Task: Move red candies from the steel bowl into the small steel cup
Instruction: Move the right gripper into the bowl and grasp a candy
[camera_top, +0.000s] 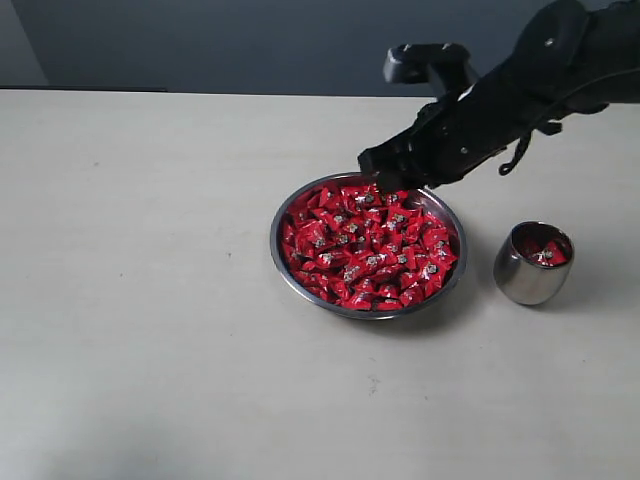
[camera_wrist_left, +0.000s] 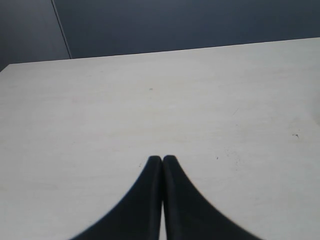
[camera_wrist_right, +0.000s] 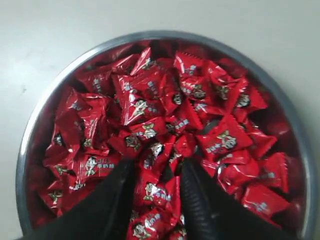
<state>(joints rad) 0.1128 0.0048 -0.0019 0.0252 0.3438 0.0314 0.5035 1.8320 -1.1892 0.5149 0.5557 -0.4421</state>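
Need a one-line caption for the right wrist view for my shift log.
Right pincer open over the steel bowl, its tips above the heaped red candies.

Even, soft light; faint shadows, slightly blurred frames, mild steel glare.

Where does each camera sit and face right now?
Exterior: off the arms, looking down across the pale table at the wide shiny steel bowl of small red wrapped candies and small rounded steel cup; right gripper shows.
Left wrist: low over the table, facing the dark wall; shut left gripper shows.
Right wrist: above the bowl, looking down; open right gripper shows.
Shared: exterior and right wrist both see bowl, candies, right gripper.
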